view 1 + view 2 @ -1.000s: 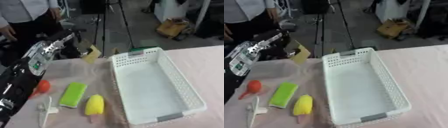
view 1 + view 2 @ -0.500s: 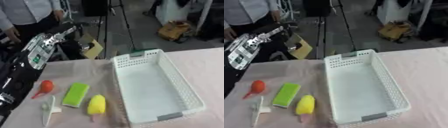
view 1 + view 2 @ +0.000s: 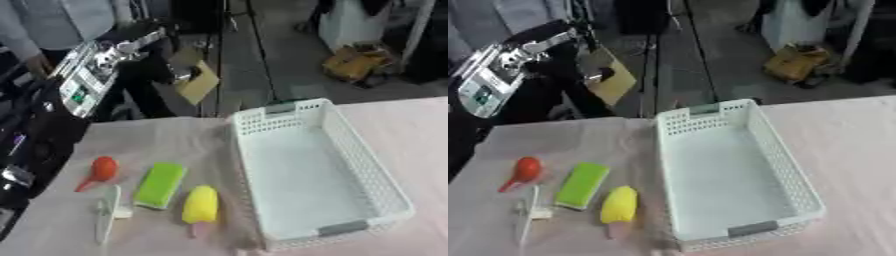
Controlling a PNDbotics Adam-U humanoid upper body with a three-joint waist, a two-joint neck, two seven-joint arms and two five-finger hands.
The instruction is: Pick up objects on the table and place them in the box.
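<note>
Reaching up beyond the table's point(image 3: 411, 125) far edge, the left hand point(image 3: 166, 57) pinches a tan card point(image 3: 198, 82) left of the white basket point(image 3: 315, 170); just left of the basket lie yellow popsicle point(image 3: 200, 205), green block point(image 3: 161, 184), red spoon-shape point(image 3: 101, 170), white tool point(image 3: 107, 217)

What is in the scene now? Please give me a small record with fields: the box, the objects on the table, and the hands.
box: white basket, on the pink tablecloth, nothing visible inside
objects left of the box: red object, green block, yellow object, white tool
positions: all four lie on the cloth, outside the box
left hand: raised beyond the table's far edge, holding a tan flat piece
right hand: not in view
</note>
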